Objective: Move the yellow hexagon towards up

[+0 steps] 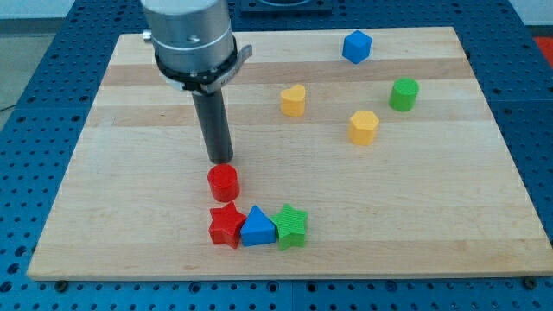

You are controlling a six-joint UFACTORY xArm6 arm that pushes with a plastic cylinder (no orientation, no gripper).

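Observation:
The yellow hexagon (364,126) sits right of the board's middle. My tip (220,161) is far to its left, just above and touching or nearly touching the red cylinder (223,182). A yellow heart (294,100) lies up and left of the hexagon. A green cylinder (403,94) lies up and right of it. A blue hexagon-like block (356,46) sits near the top edge, above the yellow hexagon.
A red star (226,225), a blue triangle (257,227) and a green star (291,225) sit side by side in a row near the bottom edge of the wooden board (130,104). The arm's grey body (190,39) hangs over the board's upper left.

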